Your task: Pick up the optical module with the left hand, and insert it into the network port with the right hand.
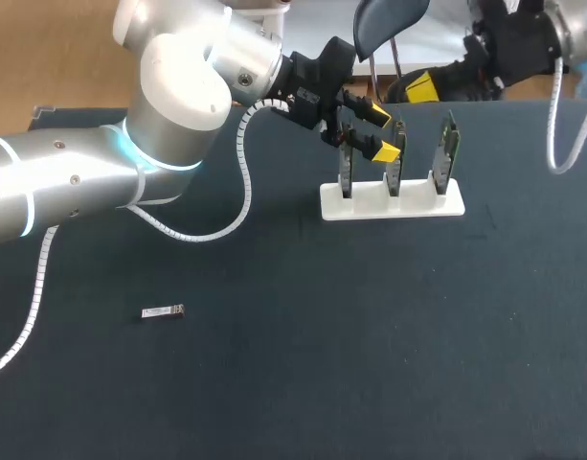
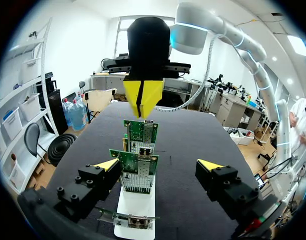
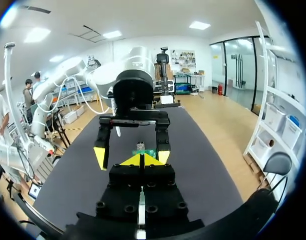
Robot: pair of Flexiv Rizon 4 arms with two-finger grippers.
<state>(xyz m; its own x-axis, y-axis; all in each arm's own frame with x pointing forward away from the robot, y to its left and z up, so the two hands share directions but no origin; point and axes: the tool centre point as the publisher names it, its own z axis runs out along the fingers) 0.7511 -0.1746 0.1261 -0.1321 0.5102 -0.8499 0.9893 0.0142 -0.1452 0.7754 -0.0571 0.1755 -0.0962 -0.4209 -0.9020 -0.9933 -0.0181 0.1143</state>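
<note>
The optical module [image 1: 163, 311], a small silver bar, lies alone on the dark table at the front left and shows only in the head view. My left gripper [image 1: 382, 133] is far from it, open and empty, above the white stand [image 1: 391, 201] that holds three upright network cards [image 1: 395, 163]. In the left wrist view the left gripper [image 2: 157, 165] straddles the cards [image 2: 138, 167] without touching them. My right gripper [image 1: 422, 86] hangs shut and empty beyond the stand. It faces the left gripper, and its yellow tips [image 2: 142, 97] are pressed together. The right gripper [image 3: 142, 160] points at a green card [image 3: 143, 151].
The white stand [image 2: 135, 207] sits at the table's back middle. The left arm's white cable [image 1: 243, 182] loops down over the table to the left of the stand. The dark tabletop [image 1: 370, 335] stretches between the stand and the module.
</note>
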